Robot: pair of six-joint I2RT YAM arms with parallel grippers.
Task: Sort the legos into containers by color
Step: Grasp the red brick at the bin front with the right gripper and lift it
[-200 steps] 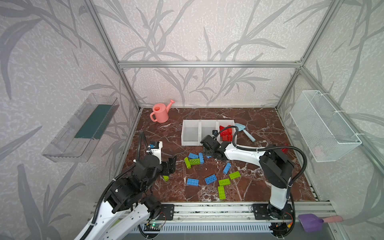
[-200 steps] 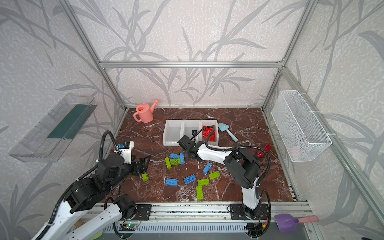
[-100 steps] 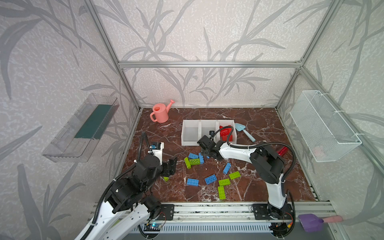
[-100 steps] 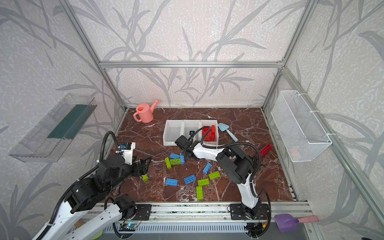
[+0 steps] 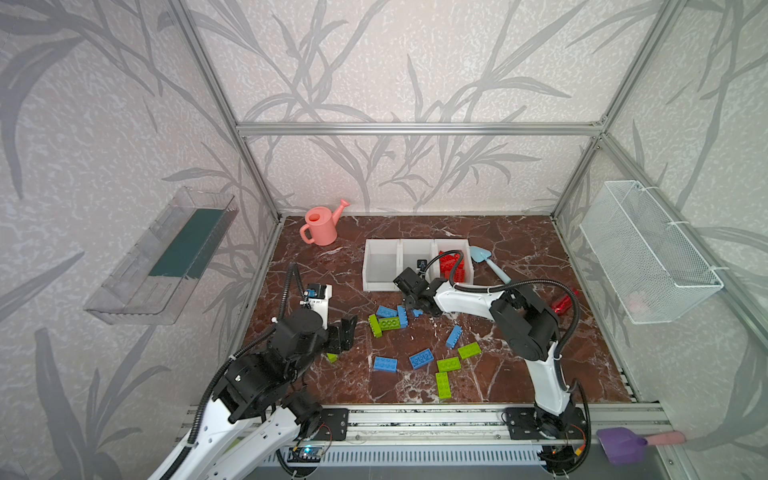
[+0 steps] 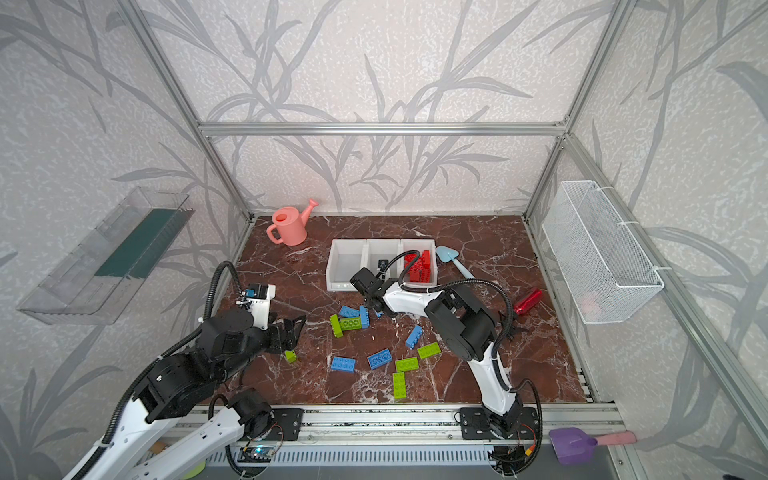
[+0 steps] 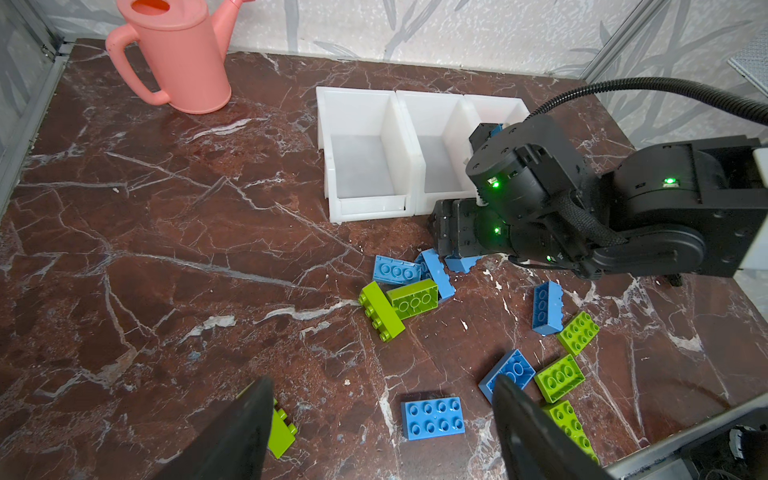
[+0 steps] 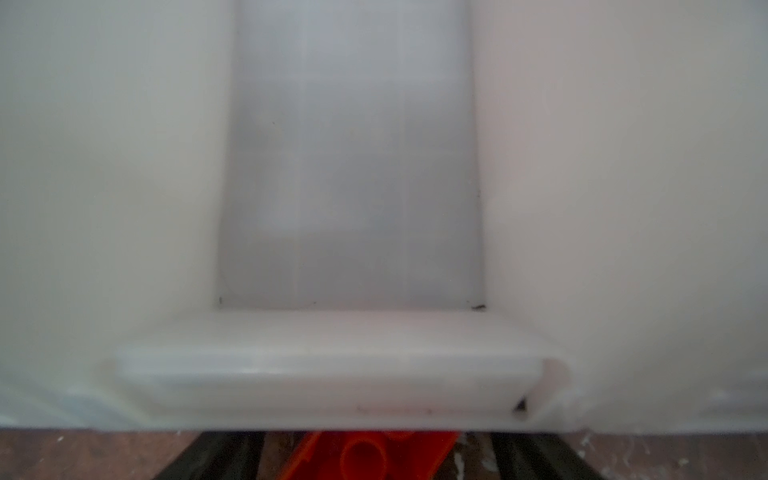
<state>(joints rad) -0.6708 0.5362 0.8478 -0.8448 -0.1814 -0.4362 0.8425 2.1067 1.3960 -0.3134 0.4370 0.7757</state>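
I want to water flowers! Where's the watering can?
In both top views, the watering can stands back left, left of the white bins.

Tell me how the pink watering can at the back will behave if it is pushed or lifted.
The pink watering can looks like hollow, open-topped plastic, so probably light and stiff. It stands upright on the smooth marble floor, so a low push should slide it; a high one might tip it. Its loop handle likely offers the easiest grip.

red legos [image 6: 419, 266] in R bin [image 6: 419, 242] | blue/grn legos [image 6: 343, 364] loose on floor [image 6: 478, 257]
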